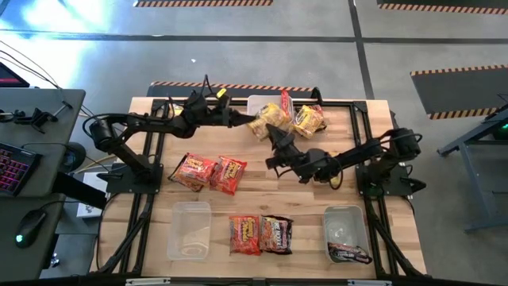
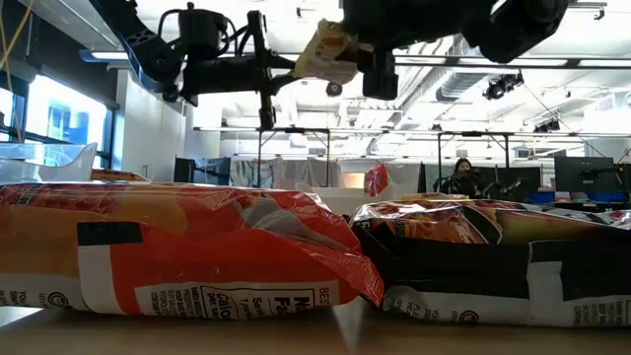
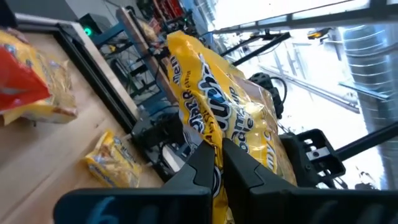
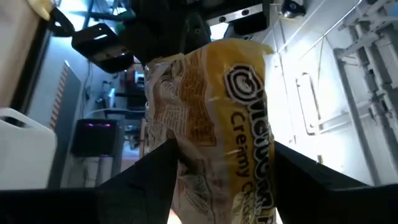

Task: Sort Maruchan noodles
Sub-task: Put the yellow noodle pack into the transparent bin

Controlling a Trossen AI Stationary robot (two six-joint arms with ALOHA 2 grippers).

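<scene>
A yellow noodle packet [image 1: 266, 127] hangs in the air over the far middle of the table, between my two grippers; it also shows in the low view [image 2: 330, 49]. My left gripper [image 1: 252, 123] reaches in from the table's left and is shut on it. My right gripper [image 1: 272, 135] comes from the right and is open, one finger on either side of the packet's other end [image 4: 236, 124]. Two more yellow packets [image 1: 295, 115] lie flat at the far edge. My left gripper pinches one end of the yellow packet [image 3: 214, 140] between its two fingers [image 3: 202, 165], coming roughly level from the table's left. The packet stands out beyond the fingertips, lifted clear of the table. My right gripper's fingers [image 4: 155, 171] flank the packet's sides; whether they touch it, I cannot tell.
Two red packets [image 1: 210, 172] lie left of centre. A red packet [image 1: 246, 234] and a dark one [image 1: 276, 234] lie at the near edge. There are clear tubs at the near left [image 1: 190, 230], the far middle [image 1: 255, 103], and the near right [image 1: 345, 226], which holds a dark packet [image 1: 349, 253].
</scene>
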